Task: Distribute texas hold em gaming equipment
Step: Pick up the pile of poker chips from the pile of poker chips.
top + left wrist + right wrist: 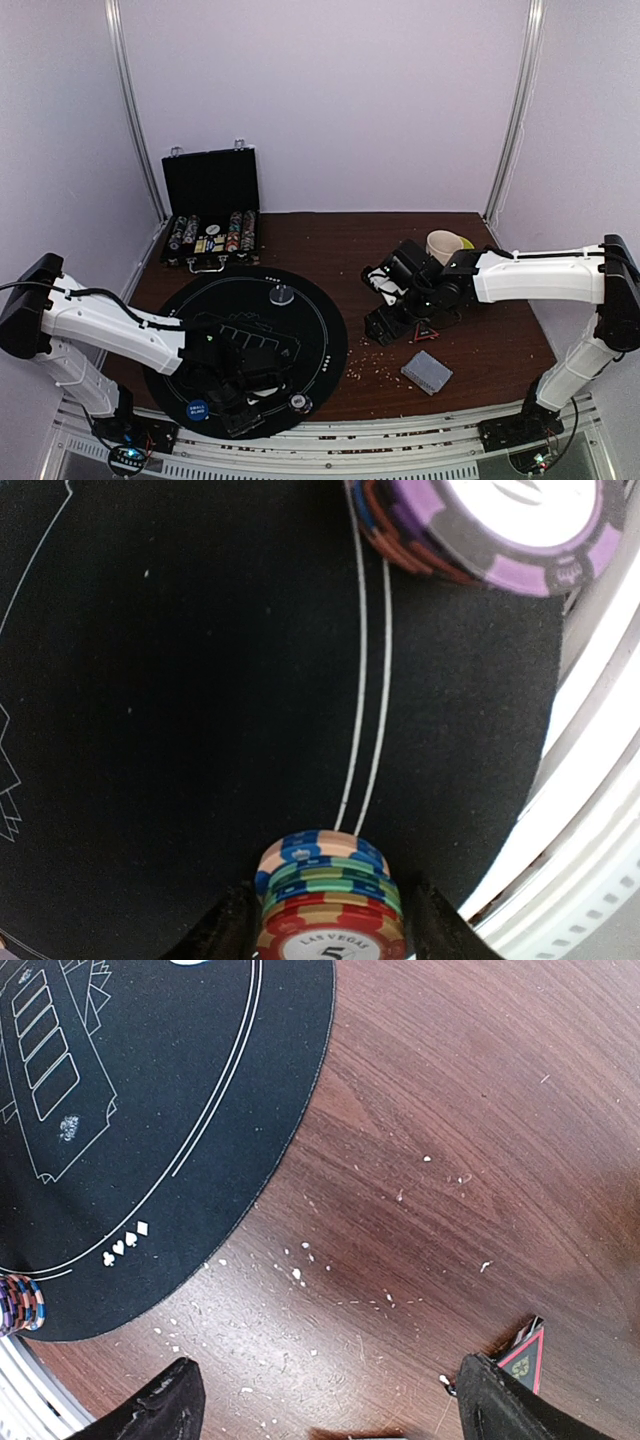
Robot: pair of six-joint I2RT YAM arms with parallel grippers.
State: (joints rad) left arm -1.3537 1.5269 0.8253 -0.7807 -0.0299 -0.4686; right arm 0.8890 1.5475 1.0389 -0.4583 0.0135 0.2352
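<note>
A stack of poker chips [328, 900], blue, green and red with a white "5" face on top, sits between my left gripper's [328, 935] fingers, which press on both its sides just above the black round mat [200, 730]. A second stack with a purple-edged top chip [500, 530] stands beyond it near the mat's rim, also visible from above [299, 403]. A blue disc [197, 408] and a clear grey disc [282, 294] lie on the mat [320, 340]. The grey-blue deck [427, 372] lies on the wood. My right gripper [330, 1405] hangs open over bare wood.
The open black chip case [212, 205] stands at the back left. A mug [443, 245] sits behind the right arm. A red-edged triangular piece [525, 1355] lies beside my right finger. White crumbs dot the wood [400, 1210]. The table's metal front rail [600, 780] runs close to the mat.
</note>
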